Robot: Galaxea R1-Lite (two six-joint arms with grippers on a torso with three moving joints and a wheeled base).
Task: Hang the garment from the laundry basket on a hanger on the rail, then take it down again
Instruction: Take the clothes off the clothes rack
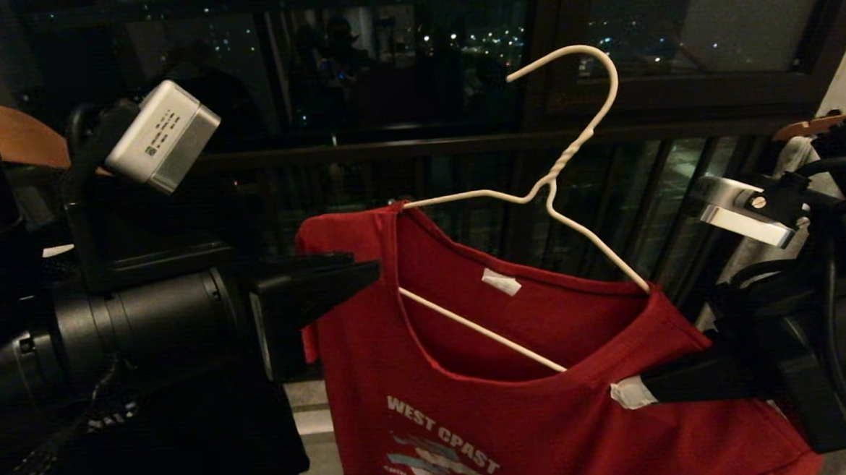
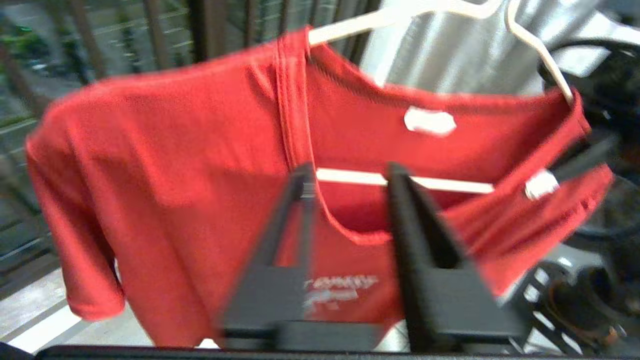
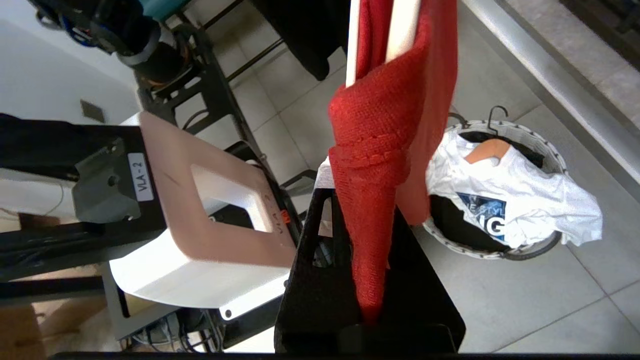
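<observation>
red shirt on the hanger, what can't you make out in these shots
- Rail: in no view. The hanger hook stands free against the dark window in the head view.
- Shirt hem: cut off by the bottom edge of the head view.
- Chest print: blurred in the left wrist view, partly behind the open left gripper.
- Whether the right gripper, shut on the shirt, also pinches the hanger wire: fabric covers it.
- Basket contents: under a white T-shirt.
</observation>
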